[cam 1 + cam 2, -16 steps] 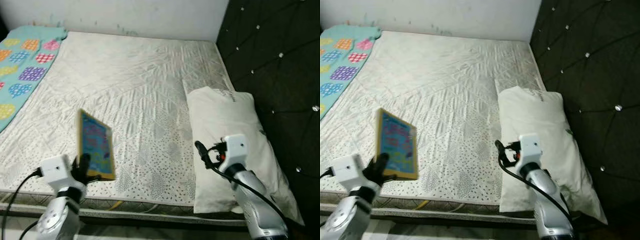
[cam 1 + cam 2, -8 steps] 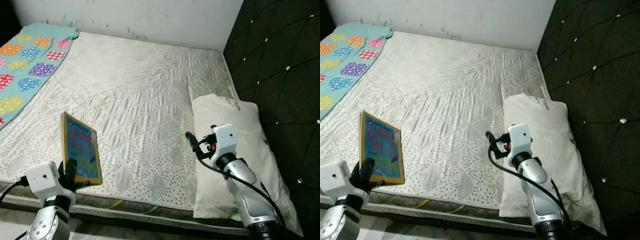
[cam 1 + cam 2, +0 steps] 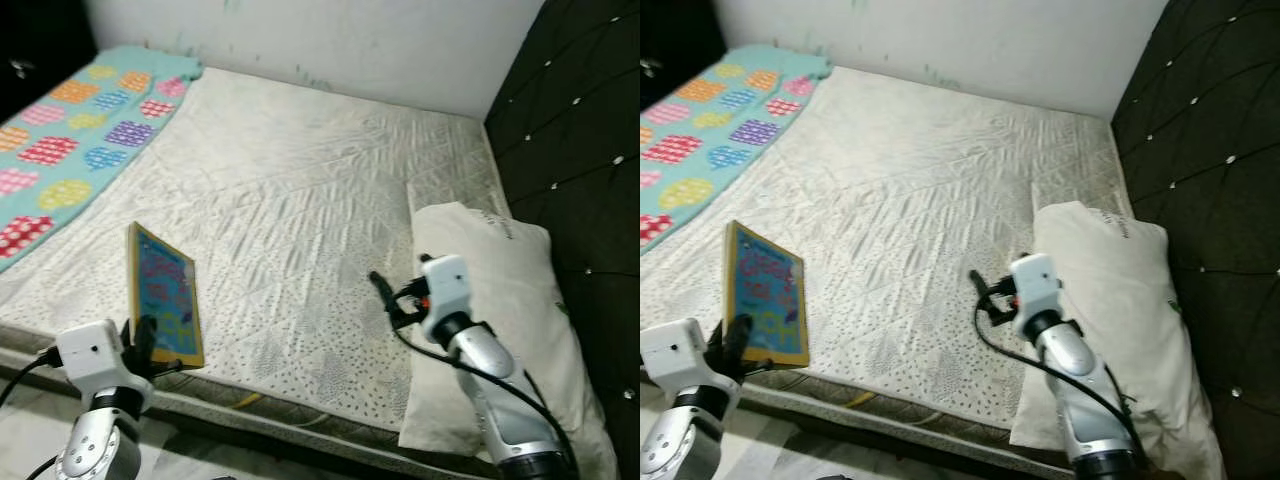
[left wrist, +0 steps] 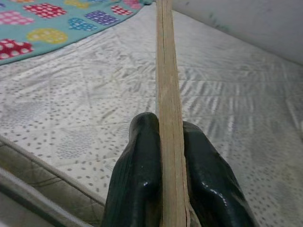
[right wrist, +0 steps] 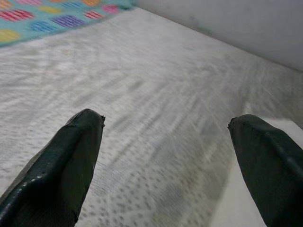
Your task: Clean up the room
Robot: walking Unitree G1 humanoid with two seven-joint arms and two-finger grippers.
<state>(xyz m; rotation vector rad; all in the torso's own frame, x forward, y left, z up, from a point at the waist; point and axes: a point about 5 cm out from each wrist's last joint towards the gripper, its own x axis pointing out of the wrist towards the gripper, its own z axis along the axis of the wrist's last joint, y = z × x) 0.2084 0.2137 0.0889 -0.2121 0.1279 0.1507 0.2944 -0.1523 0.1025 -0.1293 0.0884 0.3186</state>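
Note:
A thin children's book (image 3: 165, 295) with a yellow edge and a bright blue cover stands upright over the front left part of the bed. My left gripper (image 3: 145, 340) is shut on the book's lower edge. In the left wrist view the book's edge (image 4: 166, 94) runs straight up between the two black fingers (image 4: 137, 184). My right gripper (image 3: 380, 290) hangs open above the mattress, just left of the white pillow (image 3: 500, 330), with nothing between its fingers (image 5: 71, 156).
The bed has a white quilted mattress (image 3: 300, 190). A teal blanket (image 3: 70, 130) with coloured patches lies along its left side. A black tufted headboard (image 3: 590, 150) rises on the right, and a pale wall (image 3: 330, 35) stands behind the bed.
The camera has shifted, so the bed sits further right and lower in view. The left gripper still holds the book upright; the right gripper stays open by the pillow.

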